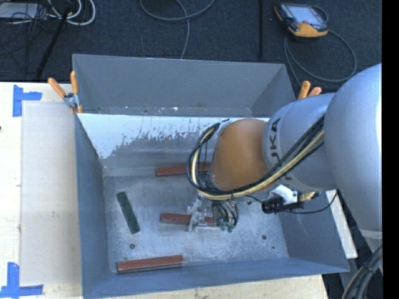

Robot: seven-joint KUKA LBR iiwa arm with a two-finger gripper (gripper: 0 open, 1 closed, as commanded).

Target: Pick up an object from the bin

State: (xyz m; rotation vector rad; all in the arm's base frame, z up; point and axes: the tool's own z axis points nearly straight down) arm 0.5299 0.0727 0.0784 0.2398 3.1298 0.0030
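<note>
Down on the middle of the bin (90,217) floor, the gripper (201,223) sits right at the middle brown bar (174,218), open or clamped, can't tell. The rear brown bar (171,171) lies behind, the front brown bar (149,264) ahead, and a dark green strip (128,212) to the left.

A dark green flat strip (128,212) lies slanted on the left of the bin's (90,217) floor, well apart from the other things. A front reddish-brown bar (149,264) lies along the foot of the near wall. A rear reddish-brown bar (173,171) lies near the far wall, its right end hidden. Beyond the bin, on dark carpet (237,36), a grey cable (163,16) loops. White cables (81,5) bunch at the upper left, and a grey-and-orange handheld device (302,18) lies at the upper right.
</note>
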